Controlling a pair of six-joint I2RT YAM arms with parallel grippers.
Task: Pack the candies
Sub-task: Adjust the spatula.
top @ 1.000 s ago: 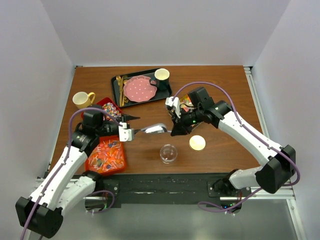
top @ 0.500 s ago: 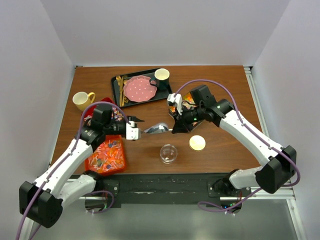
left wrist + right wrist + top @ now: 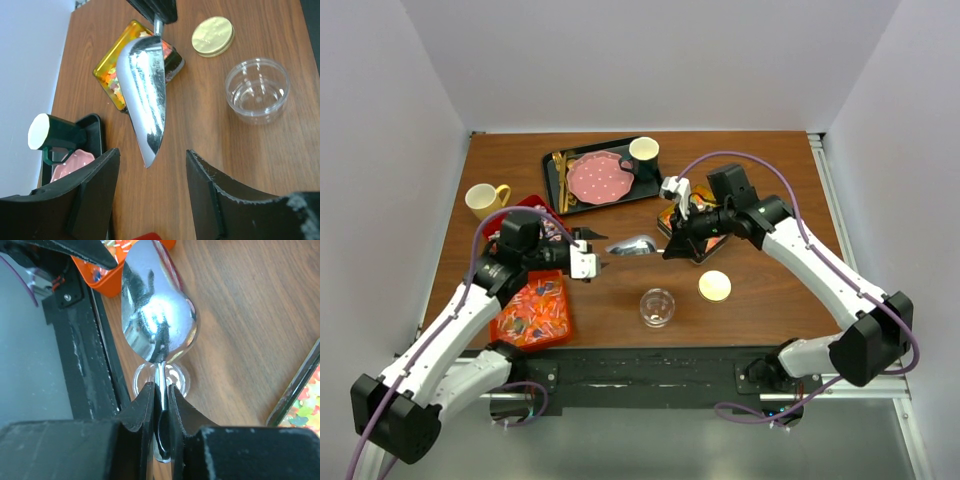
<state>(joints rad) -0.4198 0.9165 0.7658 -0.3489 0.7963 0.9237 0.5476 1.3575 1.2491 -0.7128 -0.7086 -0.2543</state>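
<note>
My right gripper [image 3: 670, 248] [image 3: 161, 400] is shut on the handle of a shiny metal scoop [image 3: 632, 245] [image 3: 157, 310], held level above the table with its bowl pointing left. My left gripper [image 3: 595, 256] [image 3: 152, 185] is open and empty, just left of the scoop's tip [image 3: 145, 95]. Orange-red candies fill an orange tray [image 3: 532, 312] [image 3: 107, 262] at front left. Purple-pink-white wrapped candies lie in a red tray [image 3: 535, 215], partly hidden by my left arm. Tiny yellow-orange-green candies lie in a gold tray [image 3: 695, 225] [image 3: 117, 70] under my right wrist.
A clear empty jar [image 3: 656, 307] [image 3: 257, 90] stands front centre, its gold lid [image 3: 715, 286] [image 3: 213, 36] to the right. A black tray [image 3: 555, 185] at the back holds a pink dotted plate [image 3: 595, 178], gold cutlery and a dark mug [image 3: 643, 152]. A yellow mug [image 3: 483, 199] stands far left.
My right arm has drawn back toward the far right, carrying the scoop a little farther back. My left gripper has moved right toward the scoop's tip.
</note>
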